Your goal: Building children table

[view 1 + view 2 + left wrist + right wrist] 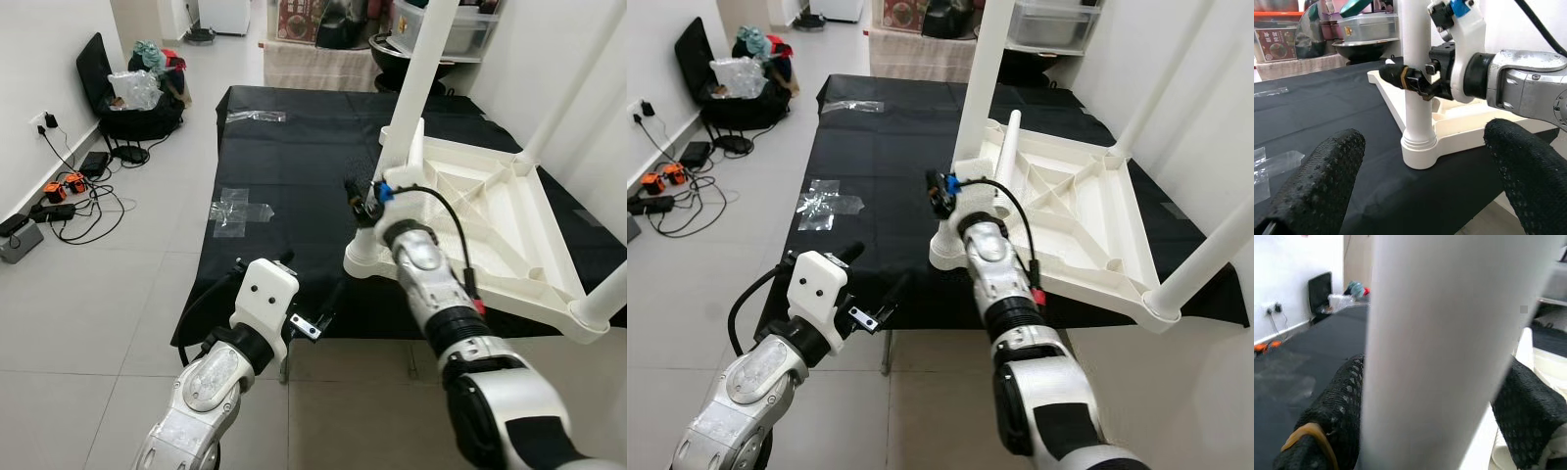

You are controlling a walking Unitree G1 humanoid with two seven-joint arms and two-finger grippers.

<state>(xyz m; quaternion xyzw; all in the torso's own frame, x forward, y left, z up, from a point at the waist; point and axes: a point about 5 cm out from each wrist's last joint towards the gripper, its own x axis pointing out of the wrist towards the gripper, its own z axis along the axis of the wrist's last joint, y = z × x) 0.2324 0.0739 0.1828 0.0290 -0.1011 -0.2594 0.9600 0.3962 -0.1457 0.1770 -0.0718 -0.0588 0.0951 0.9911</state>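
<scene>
On the black sheet (294, 147): an upturned white tabletop (490, 225) is laid on the work table, underside up, with white legs rising from its corners.
Near leg (1416, 73): it is stood upright in the corner socket (1420, 149) nearest the robot.
Right gripper (1415, 81): its jaws are clamped round the near leg, low down, just above the socket.
Left gripper (309, 318): it is held over the sheet's near edge, facing the socket; its jaws are apart, with nothing between them.
Left wall: cables (69, 201) and a black bag (127, 88) are seen on the tiles.
</scene>
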